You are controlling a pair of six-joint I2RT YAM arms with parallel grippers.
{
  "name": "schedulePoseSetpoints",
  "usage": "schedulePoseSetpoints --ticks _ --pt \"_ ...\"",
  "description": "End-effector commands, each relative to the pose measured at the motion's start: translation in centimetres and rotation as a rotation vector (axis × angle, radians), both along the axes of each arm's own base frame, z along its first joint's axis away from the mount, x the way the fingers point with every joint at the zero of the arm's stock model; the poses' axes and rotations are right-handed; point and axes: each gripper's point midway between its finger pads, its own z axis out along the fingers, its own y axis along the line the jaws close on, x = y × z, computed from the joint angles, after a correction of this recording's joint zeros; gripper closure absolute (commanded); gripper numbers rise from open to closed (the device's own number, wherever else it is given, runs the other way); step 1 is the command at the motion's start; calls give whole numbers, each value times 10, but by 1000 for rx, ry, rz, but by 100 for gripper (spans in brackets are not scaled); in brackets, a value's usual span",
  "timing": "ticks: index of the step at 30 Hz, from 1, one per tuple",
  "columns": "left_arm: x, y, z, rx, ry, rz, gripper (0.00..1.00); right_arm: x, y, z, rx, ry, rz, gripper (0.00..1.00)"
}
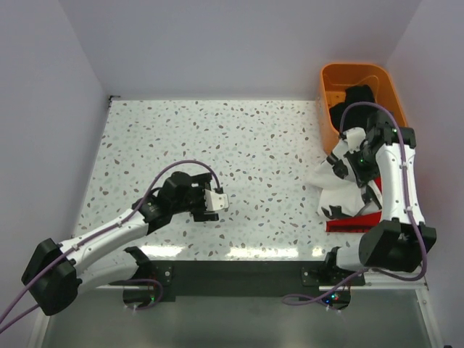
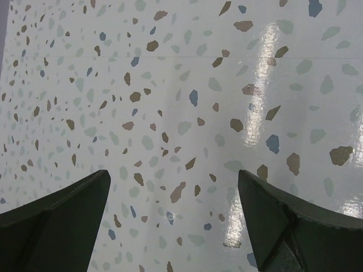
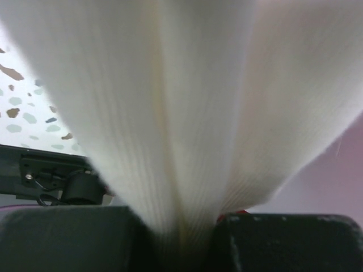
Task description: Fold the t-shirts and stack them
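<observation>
- The white shirt [image 1: 331, 190] sits by the right edge of the worktop [image 1: 239, 138], toward the near end. It is bunched and rumpled, not flat, with one part drawn upward.
- The right gripper [image 3: 184, 229] is clenched on a gathered fold of that white shirt. In the right wrist view the cloth fans out from between the two fingers [image 3: 68, 238] in long soft pleats, and the fine knit shows.
- The red shirt [image 1: 355, 223] lies at the near right corner, mostly under the white one. We see only a flat strip with a straight edge.
- The black shirt [image 1: 357, 98] is heaped in the orange tub [image 1: 324, 87] at the far right corner. We cannot tell its shape.
- The left gripper [image 2: 173, 187] is released, its fingers spread wide with nothing between them. It is over bare speckled worktop toward the near edge, left of centre and well apart from all three shirts.
</observation>
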Motion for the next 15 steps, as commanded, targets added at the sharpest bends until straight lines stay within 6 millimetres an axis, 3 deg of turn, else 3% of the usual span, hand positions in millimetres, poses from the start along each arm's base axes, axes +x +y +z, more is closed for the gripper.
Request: schedulePoseSetpoints --ticks 1,7,15 --pt "8 -6 10 -34 -39 -12 0 -35 -10 4 24 177 37 100" --pt "11 -8 9 -32 -26 -5 0 -30 -39 -4 101 191 -30 100" --pt "17 -10 6 -10 -12 -1 0 -24 -74 -34 267 198 -82 100"
